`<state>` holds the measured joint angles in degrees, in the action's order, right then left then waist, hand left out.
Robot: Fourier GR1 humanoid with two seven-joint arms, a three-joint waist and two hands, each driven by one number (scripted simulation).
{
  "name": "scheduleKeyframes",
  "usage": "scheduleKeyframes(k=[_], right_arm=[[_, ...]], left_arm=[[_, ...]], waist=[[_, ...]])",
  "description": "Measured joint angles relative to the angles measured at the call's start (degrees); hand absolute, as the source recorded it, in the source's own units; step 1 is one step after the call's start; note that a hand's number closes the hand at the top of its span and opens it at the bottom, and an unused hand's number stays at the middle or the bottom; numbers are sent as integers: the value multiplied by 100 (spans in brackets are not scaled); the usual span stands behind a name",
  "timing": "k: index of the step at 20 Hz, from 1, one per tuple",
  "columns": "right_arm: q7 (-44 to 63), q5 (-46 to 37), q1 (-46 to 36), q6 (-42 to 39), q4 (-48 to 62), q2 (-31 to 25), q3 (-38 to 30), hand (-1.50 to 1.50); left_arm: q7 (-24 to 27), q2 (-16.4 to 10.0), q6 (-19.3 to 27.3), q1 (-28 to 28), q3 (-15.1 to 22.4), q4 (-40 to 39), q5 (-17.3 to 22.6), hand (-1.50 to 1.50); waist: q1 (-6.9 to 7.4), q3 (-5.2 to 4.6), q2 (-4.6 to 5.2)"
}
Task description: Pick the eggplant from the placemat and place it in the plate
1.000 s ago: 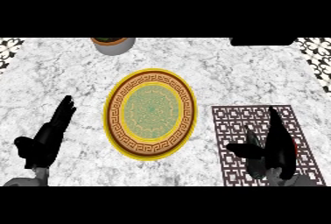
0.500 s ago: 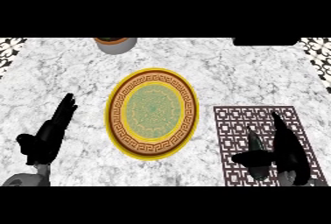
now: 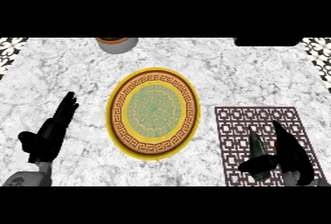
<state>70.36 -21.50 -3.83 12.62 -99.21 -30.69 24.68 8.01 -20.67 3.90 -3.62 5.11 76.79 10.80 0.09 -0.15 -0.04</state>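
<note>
I see the eggplant on the placemat in the lower right of the frame. It is a dark, slim body, and its long axis runs almost straight up and down in the picture. My right hand is right beside it, on its right side. The fingers are stretched out along the eggplant, nearly parallel to it, and the thumb sits at its lower end on the left. As far as I can see the hand is released and not yet curled round the eggplant, so I judge the closing is the step to do now.

The plate lies to the left of the placemat, near it, in the middle of the frame, and nothing is on it. The carry will therefore go leftward and a little upward in the picture.

My left hand rests at the lower left with straight fingers, well apart from the eggplant, so the right hand is clearly the nearer one.

The tabletop is pale marble. A grey plant pot stands at the upper edge, far from the path.
</note>
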Motion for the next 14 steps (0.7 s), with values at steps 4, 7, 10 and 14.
scheduleKeyframes(k=[4, 7, 10, 14], right_arm=[[-125, 82, 18, -129, 204, 59, -88, -150], [-170, 3, -12, -208, 371, 162, -82, -150], [-219, -89, -54, -297, 590, 200, -114, -150], [-388, -210, -10, -356, 879, 266, -182, -150]], left_arm=[[23, 106, 6, -79, -1, -136, -60, 0], [157, 104, -60, 11, -37, -163, -80, 0], [102, 51, -124, 13, -81, -110, -72, 0], [88, 26, -196, -15, -169, -161, -45, 0]], waist=[[-4, -8, -4], [14, -20, -12], [29, -29, -19], [29, -52, -34]])
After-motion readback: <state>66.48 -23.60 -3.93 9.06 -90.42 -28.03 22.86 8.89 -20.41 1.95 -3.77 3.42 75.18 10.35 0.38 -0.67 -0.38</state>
